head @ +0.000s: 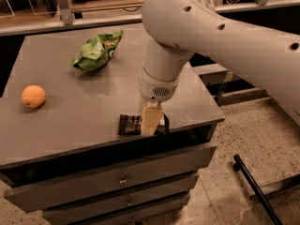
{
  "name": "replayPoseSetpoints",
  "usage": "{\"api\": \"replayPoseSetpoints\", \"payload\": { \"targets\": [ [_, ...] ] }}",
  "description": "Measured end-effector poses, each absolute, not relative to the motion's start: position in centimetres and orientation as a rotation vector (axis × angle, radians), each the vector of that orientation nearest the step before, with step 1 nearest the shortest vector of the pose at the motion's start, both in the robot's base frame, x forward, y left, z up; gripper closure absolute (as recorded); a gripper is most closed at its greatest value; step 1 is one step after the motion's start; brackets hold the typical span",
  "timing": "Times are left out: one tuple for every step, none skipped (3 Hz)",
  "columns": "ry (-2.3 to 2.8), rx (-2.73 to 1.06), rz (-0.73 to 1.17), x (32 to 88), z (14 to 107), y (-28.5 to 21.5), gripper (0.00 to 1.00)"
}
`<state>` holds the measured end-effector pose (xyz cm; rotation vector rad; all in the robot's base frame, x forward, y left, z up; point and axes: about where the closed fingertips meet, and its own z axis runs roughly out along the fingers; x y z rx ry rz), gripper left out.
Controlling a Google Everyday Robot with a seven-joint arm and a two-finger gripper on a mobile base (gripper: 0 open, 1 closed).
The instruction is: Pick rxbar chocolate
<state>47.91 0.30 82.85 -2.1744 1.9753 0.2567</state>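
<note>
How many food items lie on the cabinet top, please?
3: the green snack bag at the back, the orange at left, the rxbar chocolate at the front edge under the gripper. The arm could hide more.

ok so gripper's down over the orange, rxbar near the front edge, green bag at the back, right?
Not quite. The camera view shows the gripper down over the rxbar chocolate, not the orange, which lies well apart from it. The rest holds: bar near the front edge, green bag at the back.

arm (225,36): white, rounded, dark holes | claw (151,120): cream, at rxbar chocolate (127,124)
</note>
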Motion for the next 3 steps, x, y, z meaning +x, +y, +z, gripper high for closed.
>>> {"api": "replayPoseSetpoints", "payload": {
  "targets": [
    [1.937, -2.148, 0.176, 48.3, 86.5, -0.5, 1.00],
    [1.873, -2.154, 0.075, 50.4, 90.3, -0.1, 1.00],
    [1.873, -2.154, 0.075, 50.4, 90.3, -0.1, 1.00]
  ]
}}
